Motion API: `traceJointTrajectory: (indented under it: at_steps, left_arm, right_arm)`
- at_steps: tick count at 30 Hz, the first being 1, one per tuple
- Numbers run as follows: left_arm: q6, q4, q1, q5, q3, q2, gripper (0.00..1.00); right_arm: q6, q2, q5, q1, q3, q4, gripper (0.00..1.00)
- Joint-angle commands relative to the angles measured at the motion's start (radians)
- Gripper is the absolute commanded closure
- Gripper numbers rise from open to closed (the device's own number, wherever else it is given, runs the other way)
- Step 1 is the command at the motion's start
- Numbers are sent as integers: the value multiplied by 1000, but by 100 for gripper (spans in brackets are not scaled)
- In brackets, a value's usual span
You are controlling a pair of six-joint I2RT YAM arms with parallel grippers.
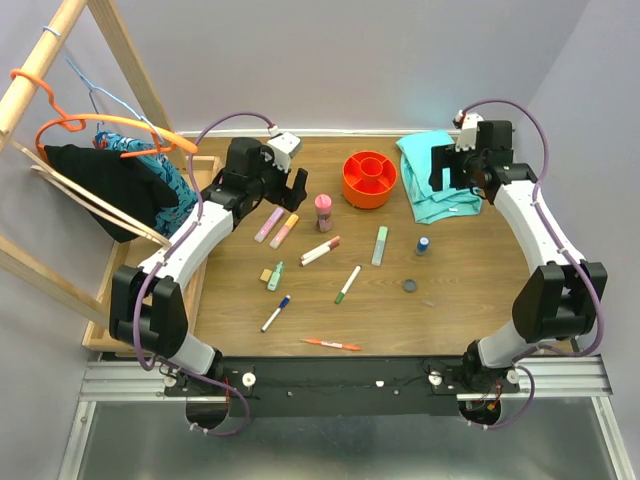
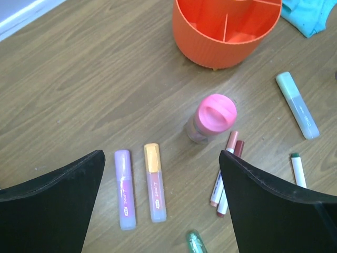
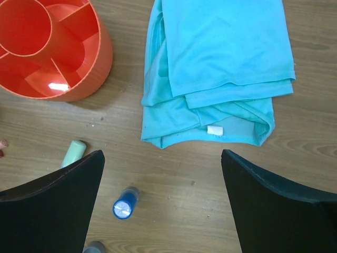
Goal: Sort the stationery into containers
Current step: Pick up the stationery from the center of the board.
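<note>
The round orange tub (image 1: 368, 178) stands at the back middle of the table, its compartments empty (image 2: 226, 31) (image 3: 52, 50). My left gripper (image 1: 290, 185) (image 2: 160, 154) hangs open above a purple highlighter (image 2: 125, 188) and an orange highlighter (image 2: 155, 182). The pink glue bottle (image 2: 213, 117) stands just beyond them, with two white markers (image 2: 226, 176) in front of it. My right gripper (image 1: 445, 170) (image 3: 163, 153) is open over bare wood beside the teal cloth (image 3: 221, 68). The blue-capped bottle (image 3: 123, 204) stands near its left finger. Both grippers hold nothing.
A mint highlighter (image 1: 380, 245), a green-capped marker (image 1: 348, 284), the dark disc (image 1: 409, 285), a tan eraser (image 1: 266, 275), a blue-capped pen (image 1: 275, 313) and an orange pen (image 1: 332, 344) lie scattered nearer the front. A wooden rack (image 1: 60, 60) with hangers and dark clothes stands at the left.
</note>
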Motion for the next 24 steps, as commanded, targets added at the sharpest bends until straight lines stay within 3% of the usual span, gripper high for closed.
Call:
traceJointTrajectory:
  at_steps: [1, 4, 5, 6, 8, 14, 20, 24]
  left_arm:
    - [31, -67, -5, -7, 39, -7, 1]
    - [75, -117, -5, -62, 59, -19, 1]
    - [82, -130, -5, -82, 68, -19, 1]
    - [89, -145, -5, -98, 85, -18, 1]
    - [88, -168, -3, -138, 96, -22, 1]
    - [53, -173, 18, -106, 37, -91, 1]
    - [45, -200, 26, -69, -27, -165, 1]
    - [29, -208, 26, -79, -61, -202, 1]
  right_arm:
    - [14, 30, -49, 0, 8, 26, 0]
    - [-65, 48, -242, 0, 52, 37, 0]
    - [-107, 68, -402, -2, 72, 25, 0]
    - [-198, 82, -489, 0, 121, -22, 0]
    - [-224, 132, -626, 12, 166, -35, 0]
    - [-374, 329, -703, 140, 423, -160, 0]
    - [-545, 481, -674, 268, 575, -245, 3]
    - [-662, 570, -675, 328, 704, -395, 4]
